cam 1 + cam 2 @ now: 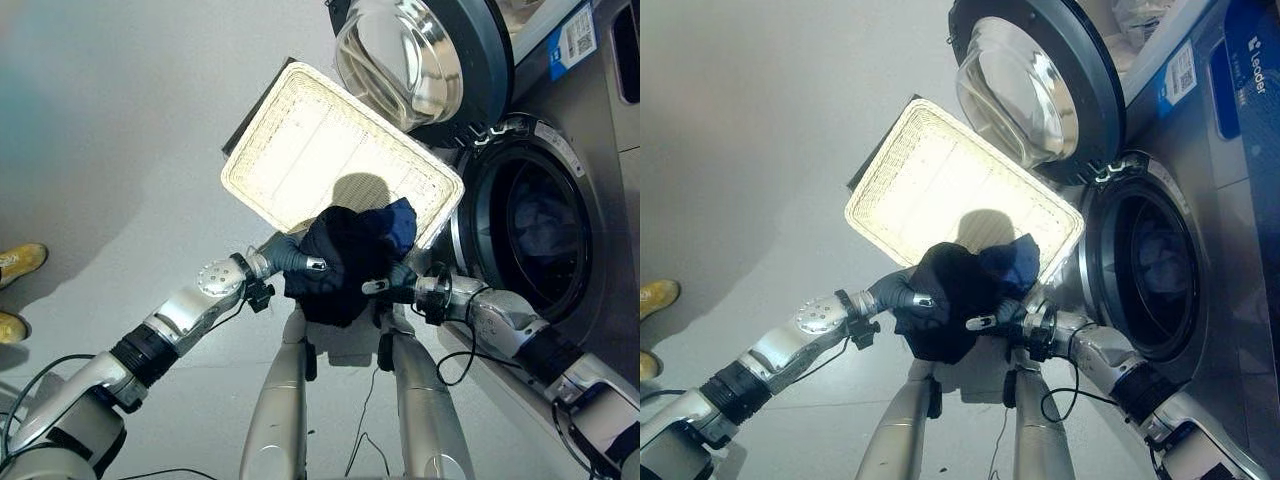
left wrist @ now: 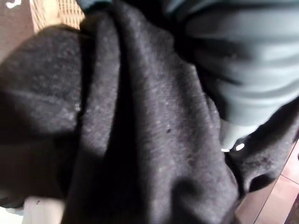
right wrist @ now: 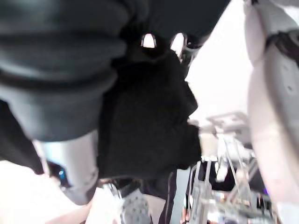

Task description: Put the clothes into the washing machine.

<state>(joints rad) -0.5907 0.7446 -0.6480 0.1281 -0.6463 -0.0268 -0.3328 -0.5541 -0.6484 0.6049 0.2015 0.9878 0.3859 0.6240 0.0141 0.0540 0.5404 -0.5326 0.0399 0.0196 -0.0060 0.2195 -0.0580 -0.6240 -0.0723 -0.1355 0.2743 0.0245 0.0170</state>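
A bundle of dark clothes, black with a blue piece on its right, hangs between my two hands over the near corner of a white wicker basket. My left hand grips the bundle's left side, a finger lying over the black cloth. My right hand is open at the right side; in the right wrist view the black cloth sits between its thumb and fingertips. The washing machine's round opening is just to the right, with some pale cloth inside the drum.
The washer's glass door stands swung open above the basket's far right edge. The basket rests on a dark stand above a grey floor. A person's yellow shoes show at the far left edge.
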